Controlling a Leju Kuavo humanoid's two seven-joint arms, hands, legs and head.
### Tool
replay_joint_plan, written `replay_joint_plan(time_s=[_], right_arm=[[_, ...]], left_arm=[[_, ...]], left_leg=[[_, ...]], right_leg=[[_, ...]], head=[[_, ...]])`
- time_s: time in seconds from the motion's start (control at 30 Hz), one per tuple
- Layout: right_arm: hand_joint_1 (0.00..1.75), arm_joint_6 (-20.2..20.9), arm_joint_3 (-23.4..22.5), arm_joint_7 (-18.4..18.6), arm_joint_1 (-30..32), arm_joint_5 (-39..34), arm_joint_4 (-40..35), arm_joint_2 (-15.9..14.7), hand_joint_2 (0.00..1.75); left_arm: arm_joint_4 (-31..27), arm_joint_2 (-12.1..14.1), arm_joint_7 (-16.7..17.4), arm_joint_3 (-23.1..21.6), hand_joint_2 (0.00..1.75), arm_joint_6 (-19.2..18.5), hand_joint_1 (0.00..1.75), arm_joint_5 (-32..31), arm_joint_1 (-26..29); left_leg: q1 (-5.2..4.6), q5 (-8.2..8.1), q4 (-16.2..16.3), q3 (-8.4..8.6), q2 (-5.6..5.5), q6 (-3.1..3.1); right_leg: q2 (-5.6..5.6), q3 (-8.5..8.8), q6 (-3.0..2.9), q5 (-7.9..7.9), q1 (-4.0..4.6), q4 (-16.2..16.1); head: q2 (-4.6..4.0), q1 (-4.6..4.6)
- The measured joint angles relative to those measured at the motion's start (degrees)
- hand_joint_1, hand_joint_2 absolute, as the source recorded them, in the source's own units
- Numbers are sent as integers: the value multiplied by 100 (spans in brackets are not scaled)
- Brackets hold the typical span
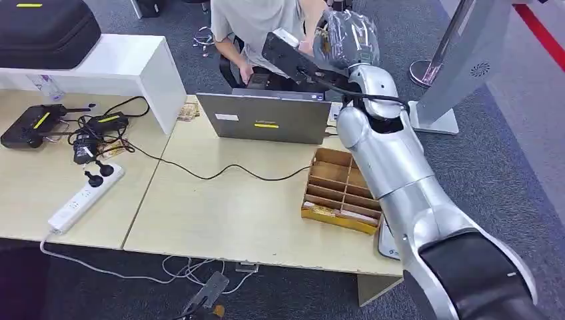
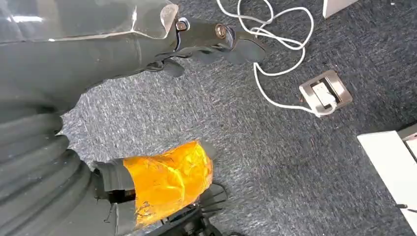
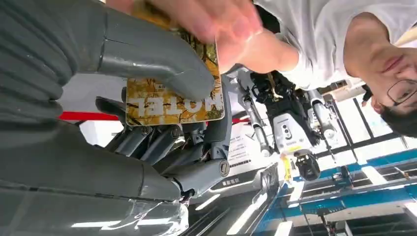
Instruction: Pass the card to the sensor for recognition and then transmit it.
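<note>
Card, yellow and marked HOTEL, sits pinched under the right hand's thumb, raised at 12 o'clock beyond the laptop. A person's hand grips its far edge. Left hand: fingers open, holding nothing.

One readable word from my station: "HOTEL".
It stands in pale capitals on the yellow leaf-patterned card, upside down in my right wrist view, under the thumb of the right hand. The yellow sticker on the laptop is too small for me to read.
</note>
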Motion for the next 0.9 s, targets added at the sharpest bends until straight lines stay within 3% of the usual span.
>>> replay_joint_plan(time_s=[0.23,0.27,0.7,0.8,0.9], right_arm=[[175,-4,2,35,43,57,203,-81,175],[0,-7,2,35,51,59,227,-107,175],[0,-142,-64,-44,178,-81,312,-424,175],[0,-135,-361,-339,298,-788,282,-665,175],[0,-11,-980,-755,503,-1813,175,-991,175]], left_arm=[[0,0,20,0,175,-11,0,-18,1],[0,0,20,0,175,-13,0,-17,0],[0,2,63,0,175,-30,0,37,2],[0,13,70,0,175,15,0,77,5],[0,31,76,7,175,59,0,147,21]], left_leg=[[0,0,1,-5,0,0],[0,0,1,-6,0,0],[0,3,1,-13,-1,-5],[0,4,7,-13,-11,-4],[-1,4,16,-15,-20,-4]], right_leg=[[1,-7,0,1,0,0],[1,-10,0,1,0,0],[-1,-19,-2,3,0,-1],[-10,-13,1,5,0,-1],[-16,-10,5,8,-1,-3]], head=[[0,0],[0,2],[0,0],[0,2],[0,0]])
